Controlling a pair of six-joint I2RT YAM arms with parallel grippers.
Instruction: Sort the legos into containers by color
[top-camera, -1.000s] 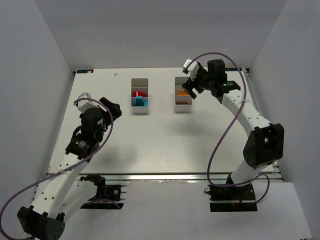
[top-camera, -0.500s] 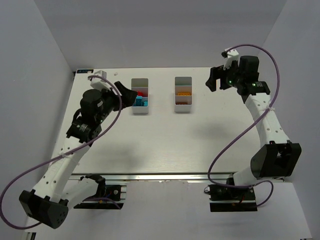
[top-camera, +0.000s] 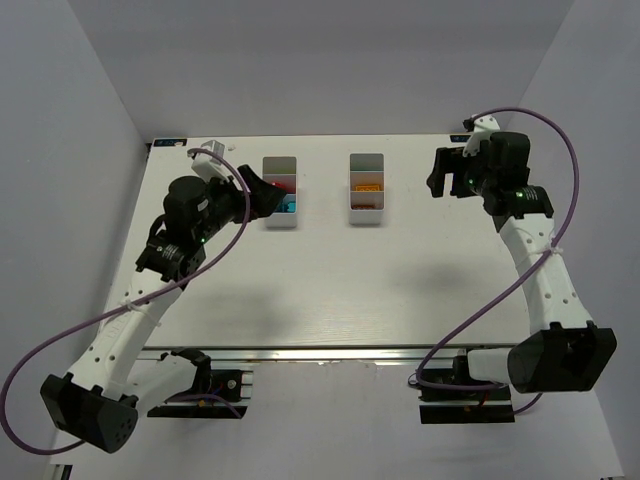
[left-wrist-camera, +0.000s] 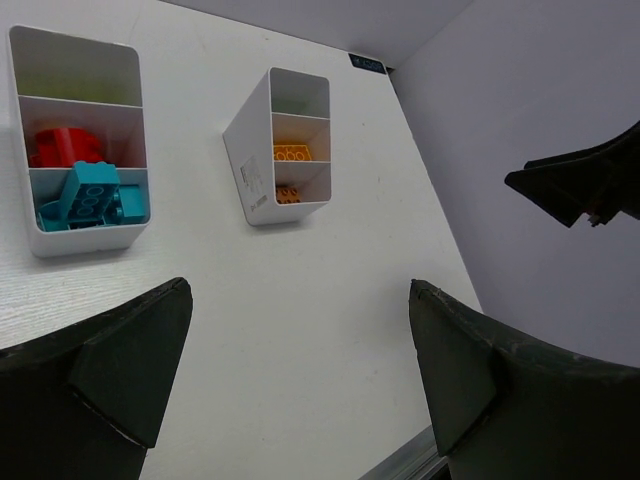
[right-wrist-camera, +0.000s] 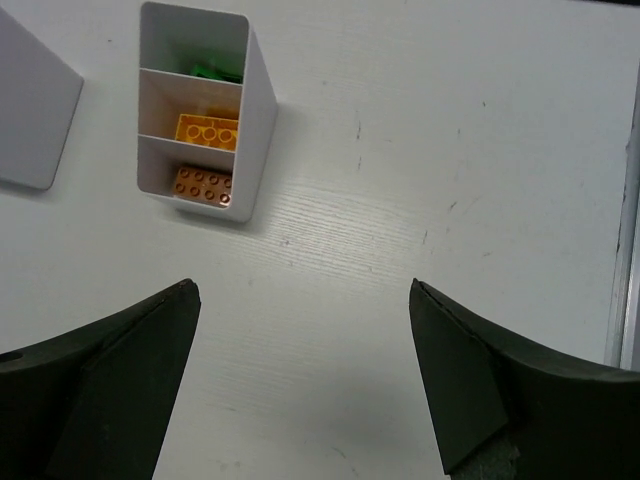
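Grippers: both of mine stood with fingers wide apart, nothing between them.
Left gripper (top-camera: 262, 192): I hung it above the table (top-camera: 330, 280) at the left container's left side; seen from overhead it covered part of that container. Whether it touched the rim, I could not tell.
Left container (left-wrist-camera: 85, 237): white, three compartments, standing on the table toward the far edge.
Red legos (left-wrist-camera: 65, 145): rounded pieces, in the left container's middle compartment.
Blue legos (left-wrist-camera: 85, 195): piled together in its near compartment.
Far compartment: pale greenish inside; I could not make out its contents.
Right container (right-wrist-camera: 260, 110): the same kind, parallel to the first and well apart from it on the right.
Green lego (right-wrist-camera: 215, 70): in the right container's far compartment.
Yellow lego (right-wrist-camera: 208, 130): in its middle compartment, studs down.
Orange lego (right-wrist-camera: 205, 185): in its near compartment.
Right gripper (top-camera: 445, 172): I held it in the air to the right of the right container, apart from it, with only tabletop showing between my fingers (right-wrist-camera: 110, 390).
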